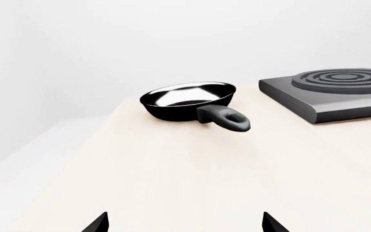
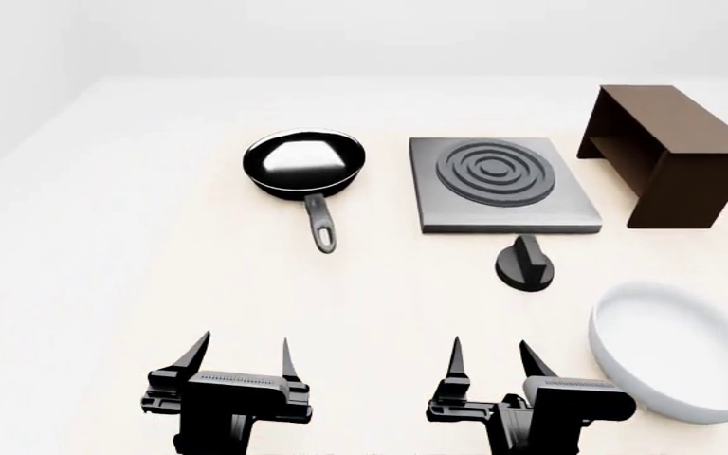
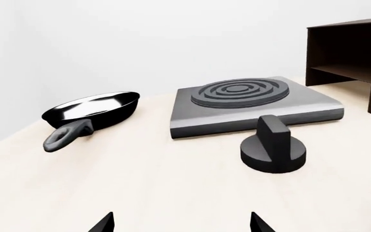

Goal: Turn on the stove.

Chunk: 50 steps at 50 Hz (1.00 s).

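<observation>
The stove is a flat square grey hotplate with concentric coil rings, sitting at the table's centre right; it also shows as the stove and the stove. Its separate black round knob stands just in front of it, seen closer as the knob. My left gripper and right gripper both stand open near the front edge, with nothing between their fingers. The right gripper faces the knob from a short distance; the left gripper points toward the pan.
A black frying pan lies left of the stove, handle toward me. A dark brown wooden box stands at the back right. A white bowl sits at the front right, beside my right gripper.
</observation>
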{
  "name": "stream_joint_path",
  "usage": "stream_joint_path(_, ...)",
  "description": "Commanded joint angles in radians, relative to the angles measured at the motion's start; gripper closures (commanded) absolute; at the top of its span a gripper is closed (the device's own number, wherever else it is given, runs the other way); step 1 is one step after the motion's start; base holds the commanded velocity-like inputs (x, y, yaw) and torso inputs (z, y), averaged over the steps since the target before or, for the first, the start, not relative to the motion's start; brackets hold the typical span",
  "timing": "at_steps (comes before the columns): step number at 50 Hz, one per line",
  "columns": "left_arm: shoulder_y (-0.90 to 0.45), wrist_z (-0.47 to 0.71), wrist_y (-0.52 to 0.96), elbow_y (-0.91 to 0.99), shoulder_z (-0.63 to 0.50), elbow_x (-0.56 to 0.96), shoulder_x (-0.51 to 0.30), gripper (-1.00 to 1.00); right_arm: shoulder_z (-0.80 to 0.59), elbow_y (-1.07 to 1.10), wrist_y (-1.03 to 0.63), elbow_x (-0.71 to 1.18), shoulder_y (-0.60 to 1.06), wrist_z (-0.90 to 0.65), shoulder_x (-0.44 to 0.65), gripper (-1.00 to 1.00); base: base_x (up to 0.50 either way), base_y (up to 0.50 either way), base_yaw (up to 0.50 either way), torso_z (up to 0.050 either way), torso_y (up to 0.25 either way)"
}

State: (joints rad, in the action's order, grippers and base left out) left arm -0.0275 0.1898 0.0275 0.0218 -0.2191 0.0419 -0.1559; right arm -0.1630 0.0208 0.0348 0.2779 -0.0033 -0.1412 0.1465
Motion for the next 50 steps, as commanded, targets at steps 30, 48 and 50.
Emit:
stream_joint_path(30, 0.001, 0.009, -0.016, 0.012, -0.017, 0.024, -0.013, -1.0, -0.013, -0.012, 0.01, -0.004, 0.008, -0.043, 0.004, -1.0, 0.23, 0.0, 0.0, 0.0, 0.0)
stream_joint_path(48, -0.006, 0.02, -0.028, -0.005, -0.021, 0.039, -0.02, -1.0, -0.016, 0.019, -0.092, 0.002, 0.112, -0.101, 0.01, -1.0, 0.0, 0.0, 0.0, 0.0, 0.0)
stream_joint_path(50, -0.006, 0.021, -0.029, -0.006, -0.022, 0.039, -0.021, -1.0, -0.023, 0.006, -0.102, -0.001, 0.129, -0.103, 0.008, -1.0, 0.0, 0.0, 0.0, 0.0, 0.0)
